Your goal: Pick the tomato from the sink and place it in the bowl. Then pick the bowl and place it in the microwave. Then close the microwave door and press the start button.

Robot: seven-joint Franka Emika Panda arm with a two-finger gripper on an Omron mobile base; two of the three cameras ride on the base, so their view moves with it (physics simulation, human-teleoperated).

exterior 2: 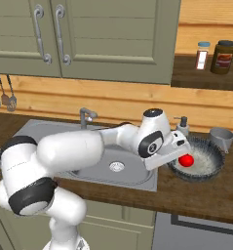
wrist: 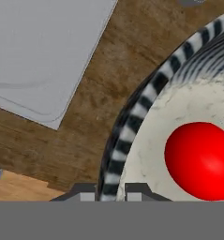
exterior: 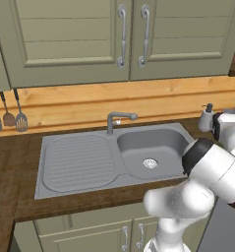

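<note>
White arm [exterior 2: 79, 146] stretched from lower left across the sink [exterior 2: 88, 161] toward the right, hand tilted down over the near-left rim of the bowl [exterior 2: 205, 168]. Gripper [exterior 2: 180, 155] just left of the tomato [exterior 2: 186, 160]; fingers hidden behind the hand, so contact not clear. Tomato sitting inside the bowl on its pale inside. Bowl standing on the dark wooden counter [exterior 2: 196, 195] just right of the sink. Grey cup [exterior 2: 221, 138] and soap dispenser [exterior 2: 182, 126] behind the bowl. Faucet [exterior 2: 86, 117] at the sink's back edge, drain [exterior 2: 117, 166] bare in the basin. Two jars [exterior 2: 214, 56] up on the shelf at right, utensils [exterior 2: 3, 95] hanging on the wall at left.
</note>
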